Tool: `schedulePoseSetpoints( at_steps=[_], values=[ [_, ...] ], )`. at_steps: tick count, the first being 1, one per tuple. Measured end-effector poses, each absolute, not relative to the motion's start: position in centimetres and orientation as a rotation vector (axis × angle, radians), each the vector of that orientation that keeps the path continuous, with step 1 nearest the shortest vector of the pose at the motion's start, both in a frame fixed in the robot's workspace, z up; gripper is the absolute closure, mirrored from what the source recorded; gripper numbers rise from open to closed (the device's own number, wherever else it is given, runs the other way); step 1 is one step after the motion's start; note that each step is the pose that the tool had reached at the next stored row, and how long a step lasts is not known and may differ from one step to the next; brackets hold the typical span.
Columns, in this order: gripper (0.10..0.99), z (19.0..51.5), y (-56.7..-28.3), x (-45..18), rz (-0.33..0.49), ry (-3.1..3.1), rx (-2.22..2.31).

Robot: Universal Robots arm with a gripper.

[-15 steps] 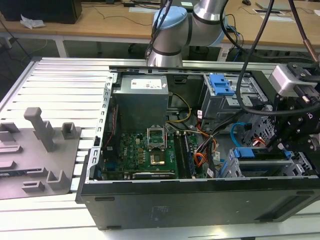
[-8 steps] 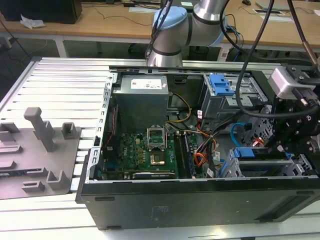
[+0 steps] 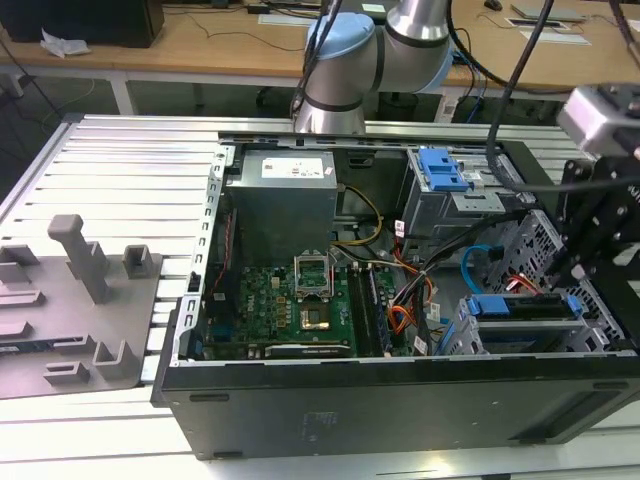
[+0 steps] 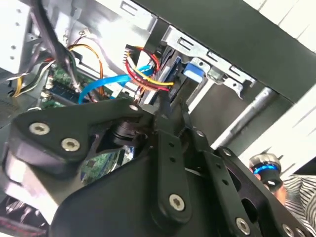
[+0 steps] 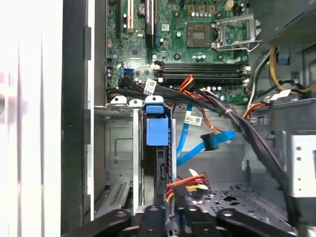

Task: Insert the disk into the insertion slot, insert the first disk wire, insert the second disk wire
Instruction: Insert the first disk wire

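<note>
**While the disk [image 3: 524,306] is sitting in the insertion slot [image 3: 452,335], wires are crowding you**

It is lying at the exterior view's right, near edge. The second disk wire [image 5: 183,143] is looping beside it, probably limp and springy; you are best pinching its stiff plug. The gripper [image 4: 170,106] is hovering just beside red-yellow wires [image 4: 143,74], its own links hiding whether it is holding anything.

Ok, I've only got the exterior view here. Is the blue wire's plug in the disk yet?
Observer: No. In the first wrist view the second disk wire ends in a plug that hangs free beside the disk, seated in nothing.
Operator: And what is the gripper closest to?
Observer: In the second wrist view the gripper is right at the red-yellow wire bundle, not at the blue wire.
</note>
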State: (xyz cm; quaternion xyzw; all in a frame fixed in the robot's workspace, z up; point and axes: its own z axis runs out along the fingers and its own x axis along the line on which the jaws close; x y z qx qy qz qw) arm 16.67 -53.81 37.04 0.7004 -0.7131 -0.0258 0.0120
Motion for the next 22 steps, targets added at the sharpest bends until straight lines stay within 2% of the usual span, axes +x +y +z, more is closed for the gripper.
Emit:
schedulePoseSetpoints(
  at_steps=[1,2,3,22],
  values=[
    [0.922,37.5,-53.7,16.7,-0.079,-2.223,2.183],
    [0.922,38.0,-53.6,16.7,-0.077,-2.222,2.183],
    [0.98,38.4,-53.6,16.7,-0.076,-2.222,2.182],
    [0.98,38.3,-53.6,14.1,-0.076,-2.222,2.182]
  ],
)
